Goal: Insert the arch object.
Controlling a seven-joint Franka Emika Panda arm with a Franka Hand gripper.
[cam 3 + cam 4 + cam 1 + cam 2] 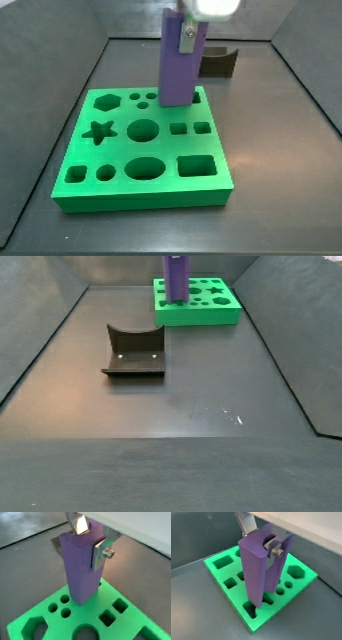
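The arch object [80, 567] is a tall, slim purple block, held upright with its top end between my fingers. It also shows in a wrist view [256, 572] and in both side views [177, 65] [175, 278]. My gripper [91, 539] [262, 539] is shut on it, above the green board [47, 619] [301, 572]. In a side view [187, 30] the gripper is over the board's [147, 185] far edge. The block's lower end meets the board's top among the cut-out holes. I cannot tell whether it sits inside a hole.
The green board [214, 311] has several shaped holes, among them a star [99, 131], circles and squares. A dark fixture [134, 351] with a curved notch stands on the grey floor apart from the board, also in a side view [218, 62]. Grey walls enclose the floor.
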